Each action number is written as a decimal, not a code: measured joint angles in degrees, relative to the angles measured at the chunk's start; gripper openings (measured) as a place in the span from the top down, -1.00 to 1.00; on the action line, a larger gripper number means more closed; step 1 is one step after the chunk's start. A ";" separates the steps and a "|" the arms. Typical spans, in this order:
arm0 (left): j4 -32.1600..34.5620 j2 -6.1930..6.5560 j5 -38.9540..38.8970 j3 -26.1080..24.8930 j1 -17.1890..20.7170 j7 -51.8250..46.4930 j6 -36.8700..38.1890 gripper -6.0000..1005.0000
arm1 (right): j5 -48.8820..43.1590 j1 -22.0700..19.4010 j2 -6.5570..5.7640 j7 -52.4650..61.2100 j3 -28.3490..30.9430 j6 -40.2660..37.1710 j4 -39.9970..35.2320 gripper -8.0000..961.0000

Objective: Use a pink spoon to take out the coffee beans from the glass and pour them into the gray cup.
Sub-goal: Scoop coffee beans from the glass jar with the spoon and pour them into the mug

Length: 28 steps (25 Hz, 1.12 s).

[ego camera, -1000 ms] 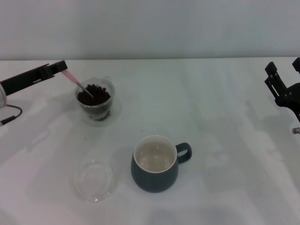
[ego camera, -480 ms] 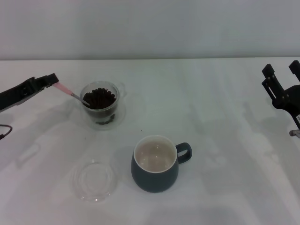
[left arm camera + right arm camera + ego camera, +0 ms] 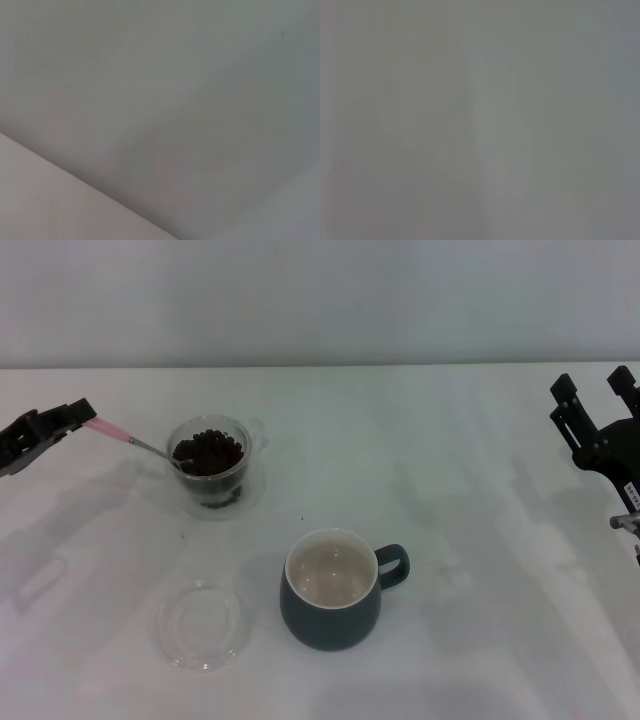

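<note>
1. The white surface (image 3: pixel 480 540) carries every vessel and runs from the left claw across to the right claw.
2. The right claw (image 3: pixel 597 398) sits at the far right edge, well apart from the cups, its two dark fingers spread with nothing between them.
3. The gray cup (image 3: pixel 333 590) stands upright well to the right of the left claw and nearer the robot. Its cream inside shows no beans, and its loop handle points toward the right claw's side.
4. A flat clear dish (image 3: pixel 203 624) lies on the surface just left of the gray cup, nearer the robot than the left claw.
5. The glass (image 3: pixel 208 460) stands upright a short way right of the left claw, with dark coffee beans (image 3: pixel 206 452) heaped inside.
6. The left claw (image 3: pixel 72 416) is at the far left edge, pressed together on the handle end of the pink spoon (image 3: pixel 130 440).
7. The spoon slants from that claw down toward the glass, its metal bowl at the glass's near rim among the beans.
</note>
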 joint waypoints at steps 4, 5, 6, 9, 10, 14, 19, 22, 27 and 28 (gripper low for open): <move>-0.15 0.17 -0.39 -0.01 0.22 -1.17 -0.72 0.73 | -0.02 0.03 0.00 0.00 0.00 0.00 0.09 -0.57; -0.28 0.29 -0.60 -0.01 0.40 -1.57 -0.74 0.73 | -0.06 0.04 0.00 0.00 0.00 -0.03 0.10 -0.57; -0.33 0.34 -0.86 -0.01 0.55 -1.76 -0.74 0.73 | -0.11 0.05 0.00 0.00 0.00 -0.10 0.13 -0.57; -0.43 0.40 -2.52 -0.01 1.48 -2.24 -0.47 0.73 | -0.21 0.06 0.00 0.00 -0.04 -0.27 0.16 -0.57; -0.44 0.40 -2.89 -0.01 1.65 -2.27 -0.33 0.73 | -0.21 0.06 0.00 0.00 -0.04 -0.28 0.17 -0.57; -0.47 0.31 -4.94 -0.01 2.66 -2.29 -0.12 0.73 | -0.21 0.06 0.00 0.00 -0.02 -0.28 0.15 -0.57; -0.80 0.00 -6.42 -0.01 3.42 -3.92 0.22 0.73 | -0.20 0.18 0.00 0.00 0.00 -0.27 -0.01 -0.57; -1.47 -0.03 -7.09 -0.01 3.63 -5.91 0.63 0.73 | -0.20 0.23 0.00 0.00 0.00 -0.24 -0.21 -0.57; -2.22 -0.07 -7.97 0.00 3.89 -8.68 0.29 0.73 | -0.20 0.24 0.01 0.00 0.01 -0.09 -0.38 -0.57; -2.31 -0.12 -8.06 -0.01 3.91 -8.94 0.07 0.73 | -0.20 0.24 0.00 0.00 0.01 -0.08 -0.42 -0.57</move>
